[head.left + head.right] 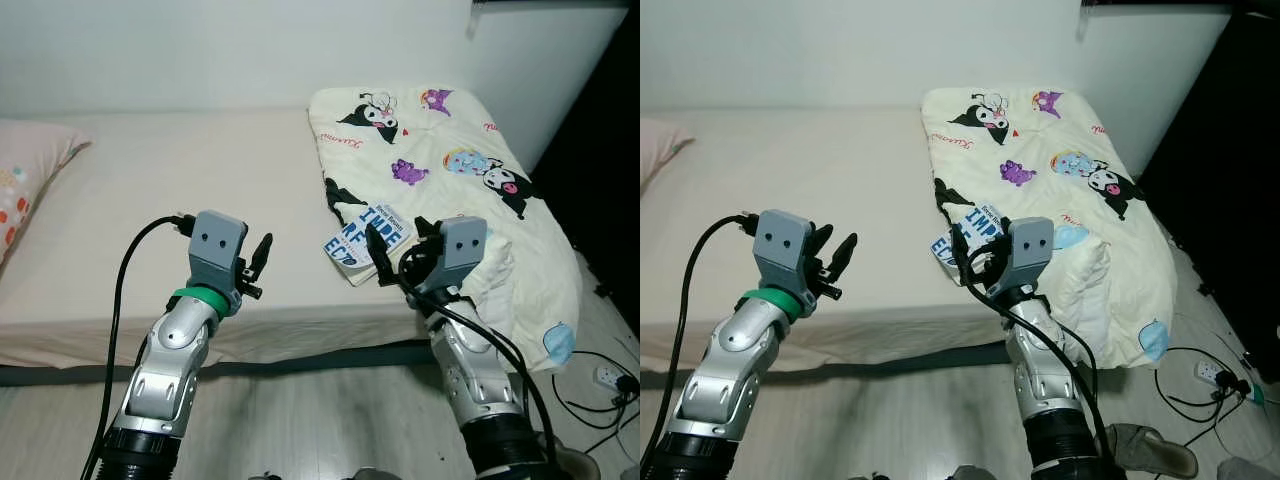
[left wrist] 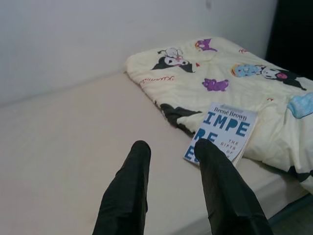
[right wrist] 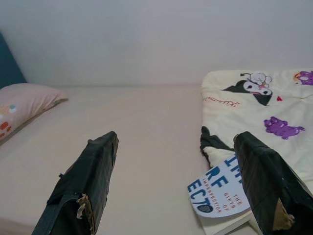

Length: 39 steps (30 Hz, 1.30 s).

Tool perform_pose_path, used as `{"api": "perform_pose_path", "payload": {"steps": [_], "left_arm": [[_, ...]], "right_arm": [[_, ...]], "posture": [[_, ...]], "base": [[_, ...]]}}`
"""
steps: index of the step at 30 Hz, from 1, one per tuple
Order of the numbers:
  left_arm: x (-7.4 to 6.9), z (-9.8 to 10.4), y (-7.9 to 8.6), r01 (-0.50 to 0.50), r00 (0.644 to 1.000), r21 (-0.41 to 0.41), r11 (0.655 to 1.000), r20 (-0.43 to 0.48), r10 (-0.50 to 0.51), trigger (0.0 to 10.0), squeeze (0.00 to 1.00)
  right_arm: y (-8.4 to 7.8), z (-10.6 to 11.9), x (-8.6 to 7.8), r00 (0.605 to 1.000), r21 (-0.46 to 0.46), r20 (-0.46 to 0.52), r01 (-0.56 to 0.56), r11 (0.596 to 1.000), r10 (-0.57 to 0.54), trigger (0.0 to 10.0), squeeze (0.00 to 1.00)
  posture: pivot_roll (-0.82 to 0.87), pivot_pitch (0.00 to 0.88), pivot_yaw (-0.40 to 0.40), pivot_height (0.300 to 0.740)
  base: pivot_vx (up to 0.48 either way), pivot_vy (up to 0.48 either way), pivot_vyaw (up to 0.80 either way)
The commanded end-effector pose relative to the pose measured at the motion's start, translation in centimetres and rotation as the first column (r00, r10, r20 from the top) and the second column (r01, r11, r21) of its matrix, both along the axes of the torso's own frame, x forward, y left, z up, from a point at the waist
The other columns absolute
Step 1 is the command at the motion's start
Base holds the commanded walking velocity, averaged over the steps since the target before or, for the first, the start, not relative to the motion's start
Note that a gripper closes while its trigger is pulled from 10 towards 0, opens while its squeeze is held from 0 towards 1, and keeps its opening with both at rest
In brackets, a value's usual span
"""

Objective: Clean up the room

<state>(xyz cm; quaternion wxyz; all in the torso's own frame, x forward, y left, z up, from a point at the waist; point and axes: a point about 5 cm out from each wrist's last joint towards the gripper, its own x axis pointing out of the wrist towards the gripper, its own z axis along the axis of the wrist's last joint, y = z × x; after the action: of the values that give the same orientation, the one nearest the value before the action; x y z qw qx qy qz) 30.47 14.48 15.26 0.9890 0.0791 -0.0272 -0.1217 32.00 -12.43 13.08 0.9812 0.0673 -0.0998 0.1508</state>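
Left eye view: book [image 1: 362, 236] on bed [image 1: 180, 190]

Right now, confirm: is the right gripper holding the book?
No. The right gripper is open, and the book lies untouched on the blanket.

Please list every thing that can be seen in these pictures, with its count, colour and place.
bed: one, beige sheet, against the white wall.
blanket: one, pale yellow with cartoon prints, folded on the bed's right end, hanging over its edge.
book: one, white with blue letters, lying on the blanket's near corner.
pillow: one, pink with dots, at the bed's left end.
power strip: one, white, with black cables, on the floor at right.
left gripper: one, black fingers, open, over the bed's front edge.
right gripper: one, black fingers, open, beside the book.
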Motion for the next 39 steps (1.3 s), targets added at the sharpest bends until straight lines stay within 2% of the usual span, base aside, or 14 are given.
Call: {"api": "perform_pose_path", "payload": {"steps": [1, 8, 24, 36, 39], "left_arm": [[0.1, -0.4, 0.3, -0.011, 1.0, 0.02, 1.0, -0.011, 0.011, 10.0, 0.0], [0.1, -0.4, 0.2, -0.007, 1.0, 0.023, 1.0, -0.009, 0.007, 10.0, 0.0], [0.1, -0.3, 0.1, -0.008, 1.0, 0.019, 1.0, -0.013, 0.008, 10.0, 0.0], [-0.5, -1.1, 0.4, 0.006, 0.999, 0.004, 1.0, -0.051, -0.006, 10.0, 0.0], [-1.1, -2.4, 0.5, 0.014, 0.996, 0.04, 0.999, -0.085, -0.01, 10.0, 0.0]], "right_arm": [[0.1, -0.5, -0.2, 1.0, 0.001, -0.019, 0.001, 1.0, -0.001, 10.0, 0.0], [0.1, -0.6, -0.3, 1.0, 0.001, -0.022, 0.002, 1.0, -0.002, 10.0, 0.0], [0.1, -0.6, -0.4, 1.0, -0.001, -0.025, 0.006, 1.0, -0.006, 10.0, 0.0], [0.4, -1.3, -0.7, 0.998, 0.01, -0.058, -0.016, 1.0, 0.017, 10.0, 0.0], [0.8, -1.8, -0.7, 0.996, 0.06, -0.09, -0.01, 0.998, 0.016, 10.0, 0.0]], "posture": [[0.0, 0.009, 0.064, 0.74], [0.0, 0.012, 0.066, 0.74], [0.0, 0.016, 0.066, 0.74], [0.0, 0.022, 0.071, 0.74], [0.02, 0.04, 0.07, 0.74]], "base": [[0.461, 0.0, 0.0], [0.467, 0.0, 0.0], [0.285, 0.0, 0.0], [0.0, 0.0, 0.0], [0.0, 0.0, 0.0]]}}
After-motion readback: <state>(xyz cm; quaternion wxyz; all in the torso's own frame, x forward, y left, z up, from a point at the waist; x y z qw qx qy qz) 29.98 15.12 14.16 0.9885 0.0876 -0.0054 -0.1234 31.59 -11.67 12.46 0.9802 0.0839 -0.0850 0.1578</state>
